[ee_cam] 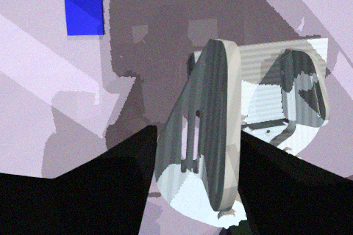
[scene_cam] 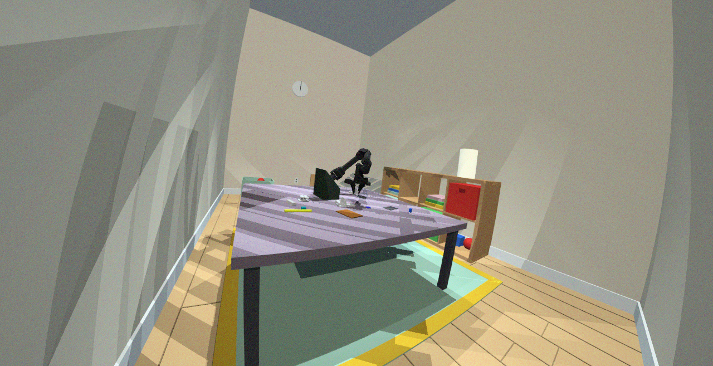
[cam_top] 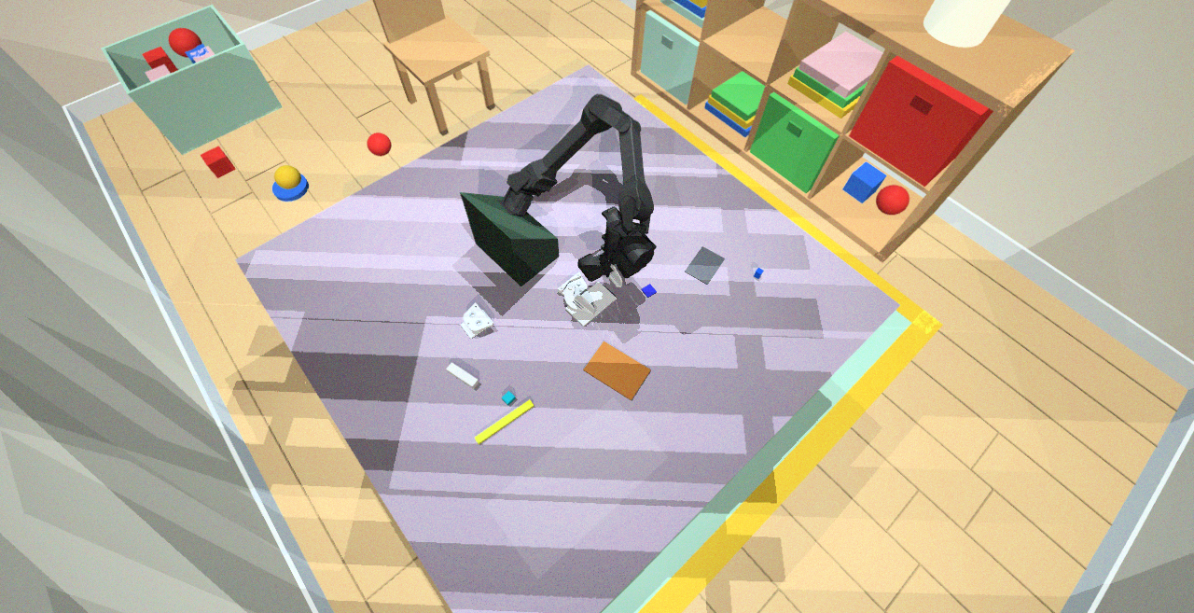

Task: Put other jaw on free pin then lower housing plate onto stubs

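Note:
My gripper (cam_top: 604,273) (scene_cam: 356,191) (ee_cam: 191,134) is shut on the loose jaw (cam_top: 616,276) (ee_cam: 233,99), a pale fin-shaped piece with slots, held upright between the fingers. It hangs above the table beside the white base (cam_top: 603,299) (ee_cam: 261,107). The other jaw (cam_top: 584,302) (ee_cam: 320,92) stands on the base, right of the held jaw in the wrist view. The free pin cannot be made out; the held jaw and finger hide part of the base. The white housing plate (cam_top: 477,321) (scene_cam: 303,198), with holes, lies apart, left of the base in the top view.
A dark green wedge block (cam_top: 510,237) (scene_cam: 326,184) stands near the arm. A blue tile (cam_top: 648,290) (ee_cam: 84,15), a grey plate (cam_top: 704,265) and a small blue cube (cam_top: 757,272) lie right. An orange plate (cam_top: 617,370), white bar (cam_top: 462,374), cyan cube (cam_top: 508,397) and yellow bar (cam_top: 504,421) lie in front.

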Available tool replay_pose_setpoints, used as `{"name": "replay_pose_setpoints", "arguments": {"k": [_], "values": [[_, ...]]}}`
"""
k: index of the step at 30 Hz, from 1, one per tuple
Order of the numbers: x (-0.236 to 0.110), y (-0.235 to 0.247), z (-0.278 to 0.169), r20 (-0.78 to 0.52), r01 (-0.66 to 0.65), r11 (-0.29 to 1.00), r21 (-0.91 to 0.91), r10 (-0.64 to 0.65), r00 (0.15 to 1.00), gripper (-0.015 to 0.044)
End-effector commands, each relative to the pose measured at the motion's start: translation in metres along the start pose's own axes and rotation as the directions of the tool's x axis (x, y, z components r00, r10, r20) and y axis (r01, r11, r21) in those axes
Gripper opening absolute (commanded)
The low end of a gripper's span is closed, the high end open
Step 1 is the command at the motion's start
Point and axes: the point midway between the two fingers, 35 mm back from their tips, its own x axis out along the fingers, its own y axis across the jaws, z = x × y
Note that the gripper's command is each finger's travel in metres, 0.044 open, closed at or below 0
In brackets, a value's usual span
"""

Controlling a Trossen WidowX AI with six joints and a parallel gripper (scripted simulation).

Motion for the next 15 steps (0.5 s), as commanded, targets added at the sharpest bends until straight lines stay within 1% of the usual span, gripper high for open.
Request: {"name": "replay_pose_setpoints", "arguments": {"k": [1, 15], "values": [[0.001, -0.016, -0.001, -0.003, -0.009, 1.0, -0.015, 0.009, 1.0, 0.0134], [0.002, -0.058, -0.007, -0.005, -0.033, 0.998, -0.06, 0.033, 0.999, 0.0134]]}}
